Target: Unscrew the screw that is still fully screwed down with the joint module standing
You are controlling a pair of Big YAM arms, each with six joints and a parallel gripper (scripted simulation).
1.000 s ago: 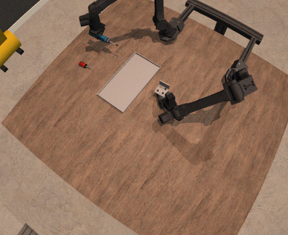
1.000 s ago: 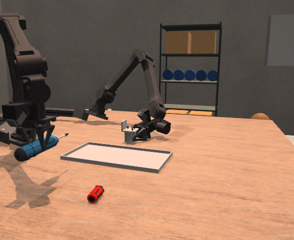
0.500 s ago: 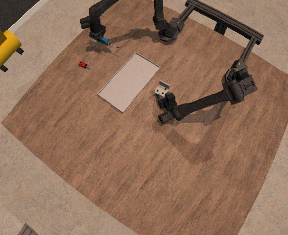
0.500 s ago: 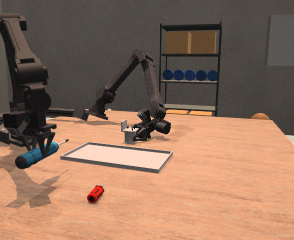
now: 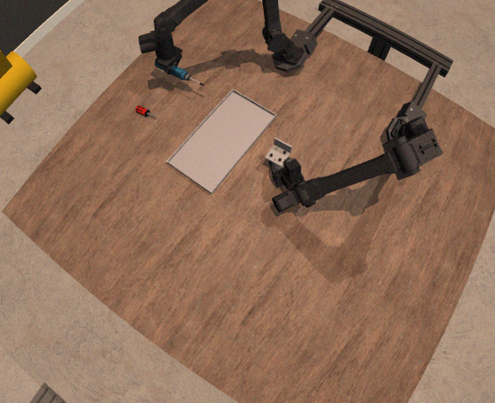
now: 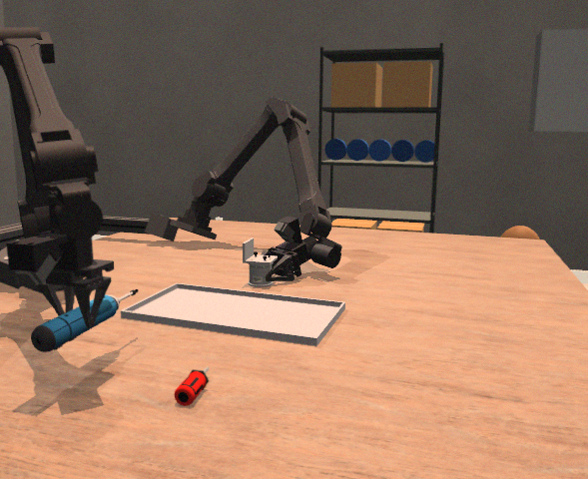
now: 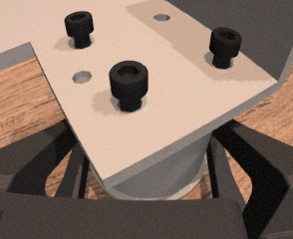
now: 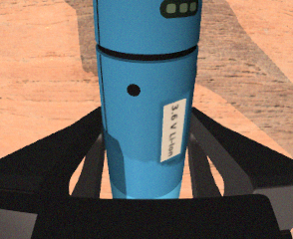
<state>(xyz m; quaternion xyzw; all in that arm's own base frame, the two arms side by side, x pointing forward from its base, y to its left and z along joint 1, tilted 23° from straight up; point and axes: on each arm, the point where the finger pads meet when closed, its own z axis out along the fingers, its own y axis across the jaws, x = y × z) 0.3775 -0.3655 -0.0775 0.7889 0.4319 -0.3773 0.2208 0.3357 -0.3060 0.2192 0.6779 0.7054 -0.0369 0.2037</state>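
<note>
Only the left wrist view reveals two bare holes

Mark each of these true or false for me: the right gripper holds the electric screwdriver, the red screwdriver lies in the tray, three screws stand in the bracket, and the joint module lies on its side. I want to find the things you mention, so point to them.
The right gripper [image 5: 169, 68] [image 6: 75, 318] [image 8: 146, 117] holds the electric screwdriver [image 5: 178, 72] [image 6: 72, 322] [image 8: 144, 115]: true.
The red screwdriver [image 5: 142, 111] [image 6: 191, 386] lies in the tray [image 5: 221, 140] [image 6: 242, 312]: false, it lies on the table outside it.
Three black screws [image 7: 129, 82] stand in the bracket [image 6: 248, 250] [image 7: 156, 60]: true.
The joint module [image 6: 259, 273] [image 7: 171, 181] lies on its side: false, it stands upright.
</note>
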